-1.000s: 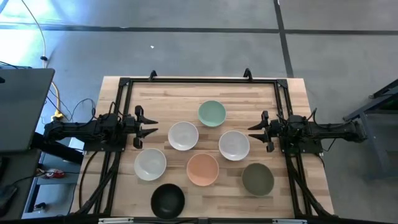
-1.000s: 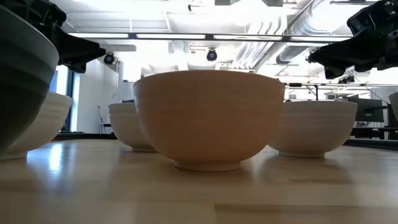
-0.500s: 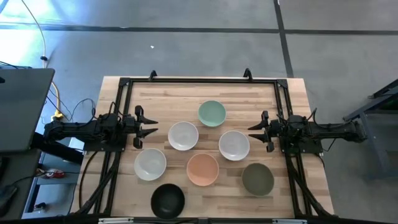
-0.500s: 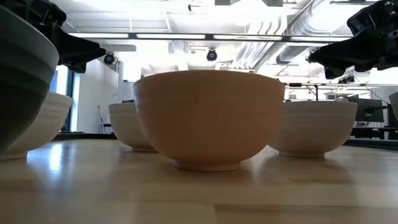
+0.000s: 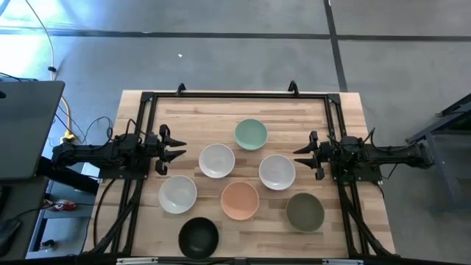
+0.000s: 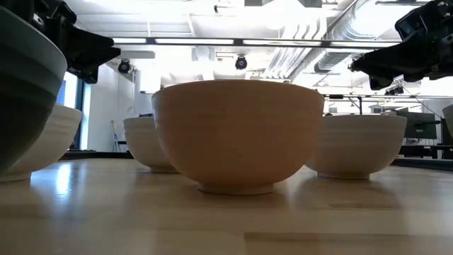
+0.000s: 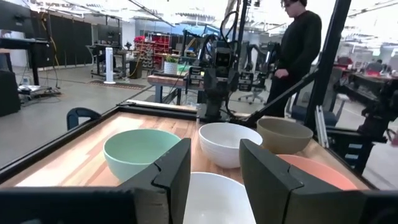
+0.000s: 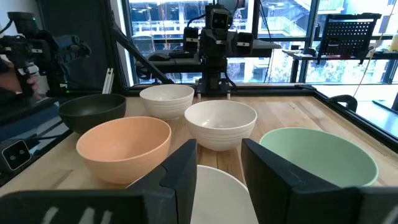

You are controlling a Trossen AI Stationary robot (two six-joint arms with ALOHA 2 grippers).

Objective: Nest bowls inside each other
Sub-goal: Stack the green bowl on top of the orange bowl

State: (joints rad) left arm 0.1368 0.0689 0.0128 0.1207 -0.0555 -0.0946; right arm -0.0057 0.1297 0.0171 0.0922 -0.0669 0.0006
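Seven bowls stand apart on their bases on the wooden table (image 5: pixel 346 110): mint green (image 5: pixel 250 134), three white (image 5: pixel 216 160) (image 5: pixel 277 171) (image 5: pixel 178 194), peach (image 5: pixel 240 200), olive-grey (image 5: pixel 305 211) and black (image 5: pixel 199 237). My left gripper (image 5: pixel 176 152) hovers level at the table's left side, open, its fingers (image 7: pixel 171 171) pointing at the nearest white bowl (image 7: pixel 214 196). My right gripper (image 5: pixel 300 153) hovers level at the right side, open, facing another white bowl (image 8: pixel 221 190). Neither touches a bowl.
A black frame (image 5: pixel 235 96) runs around the table's far and side edges. In the low view the peach bowl (image 6: pixel 237 134) fills the middle, with the black bowl (image 6: pixel 21 92) close at the left. A person (image 7: pixel 298 50) stands beyond the table's right side.
My left gripper has rolled a little about the line it points along, staying in place and open. The bowls have kept still.
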